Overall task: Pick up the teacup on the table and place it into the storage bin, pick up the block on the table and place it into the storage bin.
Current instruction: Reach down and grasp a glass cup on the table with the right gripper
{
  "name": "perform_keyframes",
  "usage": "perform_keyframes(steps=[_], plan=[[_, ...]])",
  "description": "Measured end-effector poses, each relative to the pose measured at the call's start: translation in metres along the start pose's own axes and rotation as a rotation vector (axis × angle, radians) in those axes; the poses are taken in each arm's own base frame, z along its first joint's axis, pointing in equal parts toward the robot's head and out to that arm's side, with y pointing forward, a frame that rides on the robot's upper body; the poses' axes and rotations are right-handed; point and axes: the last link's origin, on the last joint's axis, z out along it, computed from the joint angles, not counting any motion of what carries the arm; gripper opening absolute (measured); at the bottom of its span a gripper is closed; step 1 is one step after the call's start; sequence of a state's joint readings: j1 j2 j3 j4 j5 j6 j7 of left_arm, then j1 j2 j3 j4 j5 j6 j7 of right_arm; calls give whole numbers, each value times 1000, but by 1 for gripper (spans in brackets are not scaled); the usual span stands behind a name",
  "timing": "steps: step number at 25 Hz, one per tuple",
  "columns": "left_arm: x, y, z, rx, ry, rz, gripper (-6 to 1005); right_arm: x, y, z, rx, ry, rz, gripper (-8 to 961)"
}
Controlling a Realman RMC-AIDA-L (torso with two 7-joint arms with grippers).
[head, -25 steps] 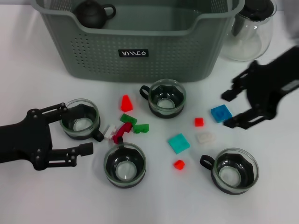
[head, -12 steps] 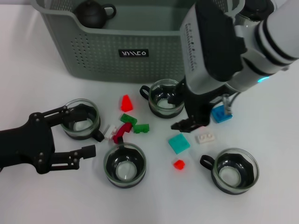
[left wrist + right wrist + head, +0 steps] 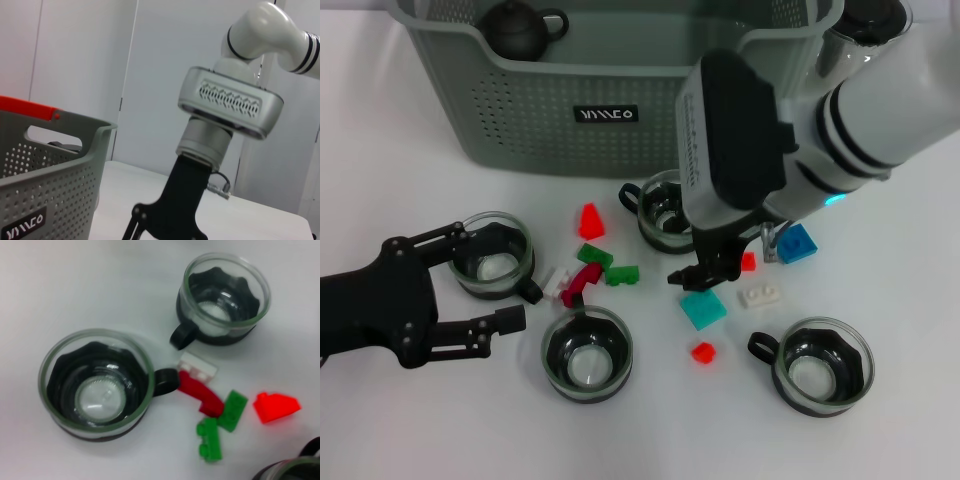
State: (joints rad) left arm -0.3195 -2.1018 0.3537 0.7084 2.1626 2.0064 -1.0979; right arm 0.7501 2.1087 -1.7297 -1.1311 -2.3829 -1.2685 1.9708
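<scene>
- You're working on a plain white table (image 3: 410,420); through the left wrist camera the room behind is pale panelled wall.
- The storage bin (image 3: 610,110) fills the top of the head frame, grey-green and perforated, black label facing you, a dark teapot (image 3: 518,28) inside at its upper left.
- Your right arm (image 3: 790,130) reaches in from the upper right and hides part of the bin's right side. The right gripper (image 3: 705,272) hangs at frame centre just above the teal block (image 3: 702,308); you cannot tell how its fingers stand.
- A glass pitcher (image 3: 865,30) sits at the top right, largely hidden.
- The left gripper (image 3: 470,285), lower left, has its fingers spread wide around the left teacup (image 3: 492,254), holding nothing.
- Three more teacups: one bottom centre (image 3: 587,354), one lower right (image 3: 822,365), one half hidden behind the right arm (image 3: 658,208).
- Small blocks lie scattered between the cups: blue (image 3: 797,242), white (image 3: 758,294), a red cone-like piece (image 3: 589,219), two green (image 3: 610,266), a dark red curved piece (image 3: 578,283), and small red ones (image 3: 703,351).
</scene>
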Motion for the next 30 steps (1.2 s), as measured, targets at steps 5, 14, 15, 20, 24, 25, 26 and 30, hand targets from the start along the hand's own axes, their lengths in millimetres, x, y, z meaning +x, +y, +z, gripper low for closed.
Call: perform_keyframes(steps=[5,14,15,20,24,25,26,30], plan=[[1,-1,-1,6,4,2,874,3,4,7,-43,37,9,574],[1,-1,0,4,3,4,875,2,6,-1,-90,76,46,550],[1,-1,0,4,3,4,875,2,5,-1,-84,79,47,547],[-1,0,1,2,9,4,875,5,4,7,-66,89,49,533],[-1,1,1,4,9,3,875,5,6,8,-73,88,68,522],[-1,1,1,4,9,3,875,5,6,7,-73,83,71,520],[-1,1,1,4,9,4,875,5,6,7,-74,76,72,517],[-1,0,2,1,10,5,875,6,5,7,-73,71,86,506]])
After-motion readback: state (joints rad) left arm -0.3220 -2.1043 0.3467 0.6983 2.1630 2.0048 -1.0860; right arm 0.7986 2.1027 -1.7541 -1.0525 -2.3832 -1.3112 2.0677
